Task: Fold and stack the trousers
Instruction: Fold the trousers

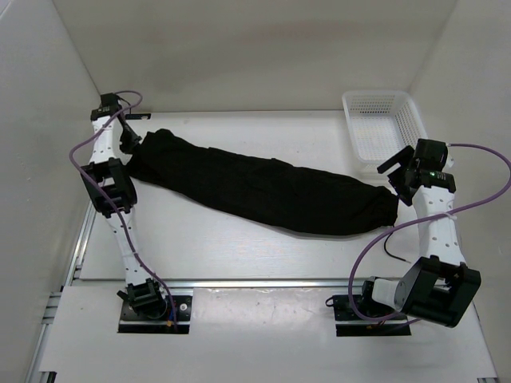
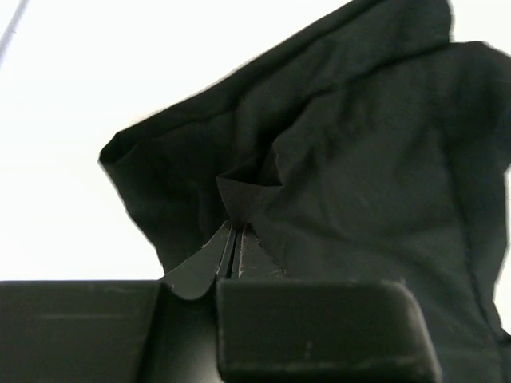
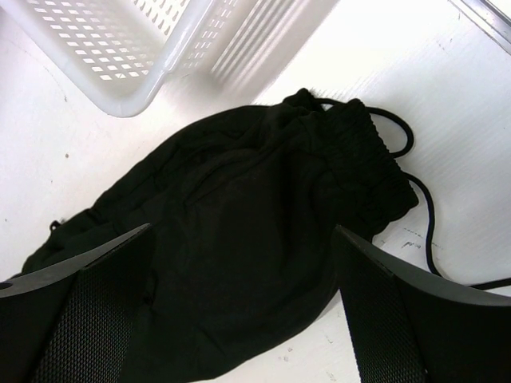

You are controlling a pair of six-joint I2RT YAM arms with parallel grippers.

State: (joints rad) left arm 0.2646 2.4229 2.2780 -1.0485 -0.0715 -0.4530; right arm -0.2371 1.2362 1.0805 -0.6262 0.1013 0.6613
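At the trousers [image 1: 263,190], L fingers [image 2: 200,271] pinch them; R fingers [image 3: 96,303] spread wide.

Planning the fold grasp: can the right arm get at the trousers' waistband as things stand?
Probably yes. The right gripper hangs over the waistband end of the trousers, jaws open, with nothing lying on it. The white mesh basket sits apart, off to one side.
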